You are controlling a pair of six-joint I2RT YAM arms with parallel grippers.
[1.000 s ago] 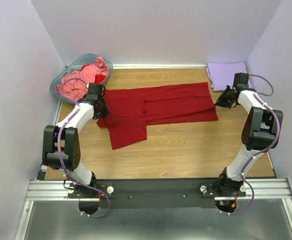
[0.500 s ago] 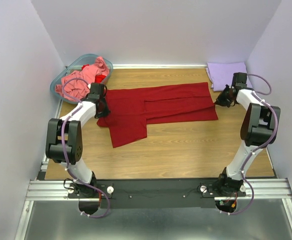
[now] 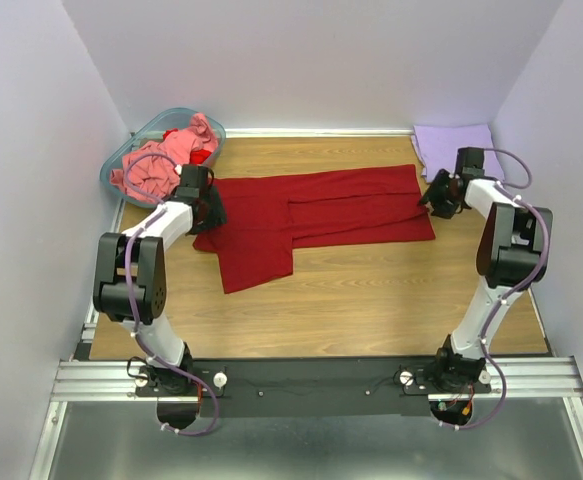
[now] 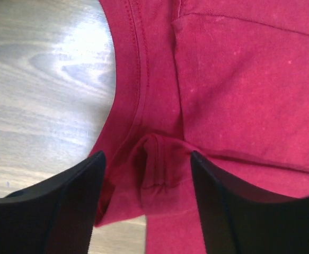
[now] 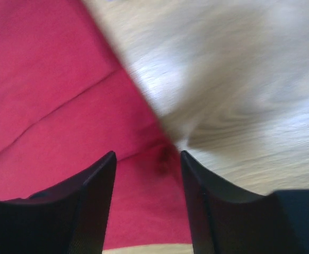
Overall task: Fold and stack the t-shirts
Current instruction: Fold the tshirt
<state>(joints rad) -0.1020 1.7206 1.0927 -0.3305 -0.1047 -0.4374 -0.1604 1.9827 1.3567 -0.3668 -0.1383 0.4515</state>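
Both grippers have just opened: left gripper [image 4: 147, 159] and right gripper [image 5: 148, 156] hang released over the dark red t-shirt [image 3: 321, 215], half-folded mid-table; lavender t-shirt [image 3: 454, 145] lies folded far right; salmon-pink t-shirt [image 3: 161, 160] waits in the far-left basket [image 3: 147, 127].

Before me, the dark red t-shirt [image 3: 311, 210] lies flat across the middle of my table [image 3: 371, 290], folded into a long left-to-right band with a flap reaching nearward at its left end, the lavender t-shirt [image 3: 453, 148] sits folded in the far right corner, and the salmon-pink t-shirt [image 3: 166, 155] lies crumpled in the teal basket [image 3: 136, 135] at the far left corner.
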